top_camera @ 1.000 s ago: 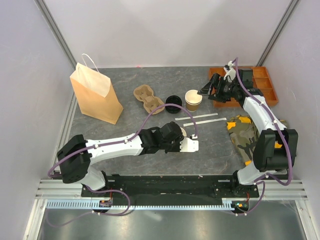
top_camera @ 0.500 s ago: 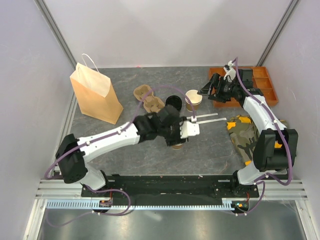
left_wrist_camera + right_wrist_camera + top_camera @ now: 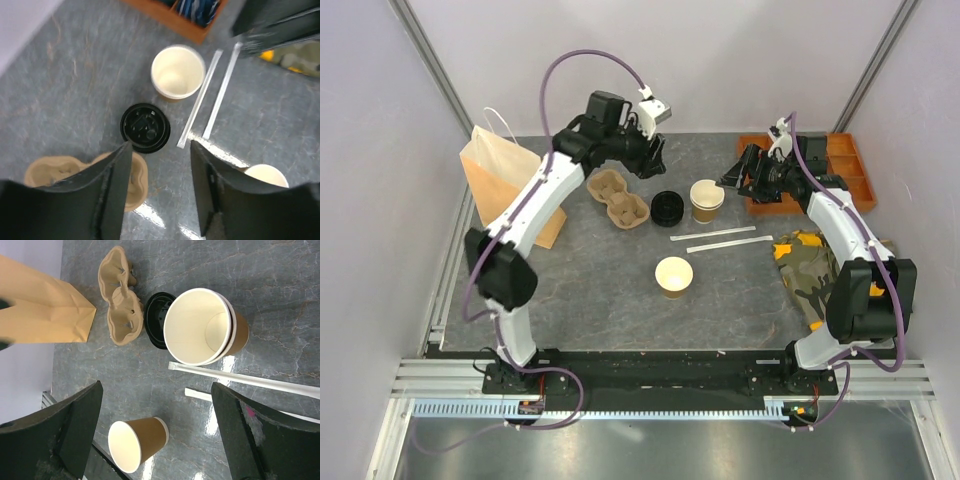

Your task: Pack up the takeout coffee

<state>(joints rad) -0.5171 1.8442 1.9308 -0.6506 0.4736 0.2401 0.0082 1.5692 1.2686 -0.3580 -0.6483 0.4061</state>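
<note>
Tan near cup [image 3: 674,276]: is standing open at mid-table.
Tan far cup [image 3: 706,199]: is sitting just right of the lid [image 3: 667,208].
Your left gripper [image 3: 650,157]: is hovering above the lid, fingers released, empty.
Your right gripper [image 3: 728,183]: is hanging beside the far cup, fingers spread, empty.

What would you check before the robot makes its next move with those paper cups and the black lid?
1. Left jaws open, holding nothing: ok.
2. Round black plastic lid lies free below the left jaws: ok.
3. Nearer tan paper cup upright, lidless: ok.
4. Far tan paper cup upright, with the right jaws open beside it: ok.
5. Brown moulded-pulp carrier has empty pockets: ok.
6. One lid for each cup: cannot tell; the black disc may be a stack.
</note>
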